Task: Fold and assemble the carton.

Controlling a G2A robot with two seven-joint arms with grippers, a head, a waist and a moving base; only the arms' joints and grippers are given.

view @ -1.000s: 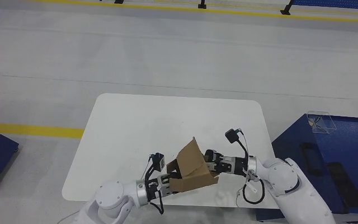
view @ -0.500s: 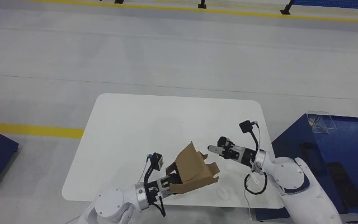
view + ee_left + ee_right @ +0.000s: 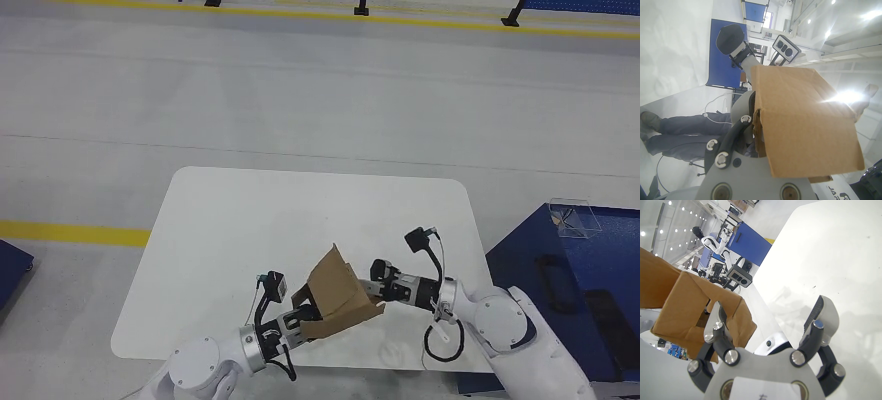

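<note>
A brown carton (image 3: 335, 293), partly folded with loose flaps, is held tilted in the air above the front part of the white table (image 3: 250, 230). My left gripper (image 3: 300, 318) is shut on the carton's lower left wall. In the left wrist view that wall (image 3: 802, 121) runs between the fingers (image 3: 730, 132), and the far finger is hidden behind the cardboard. My right gripper (image 3: 378, 288) is at the carton's right side. In the right wrist view it (image 3: 770, 308) is open, with one finger (image 3: 721, 313) against a carton flap (image 3: 742, 317) and the other over bare table.
A blue cabinet (image 3: 570, 270) stands just off the table's right edge, with a clear plastic box (image 3: 572, 215) on top. The table's back and left parts are bare. The front edge is close under both arms.
The right gripper drew back to the right and has now come back against the carton's right flap. The left gripper kept hold, and the carton tipped slightly to the left.
</note>
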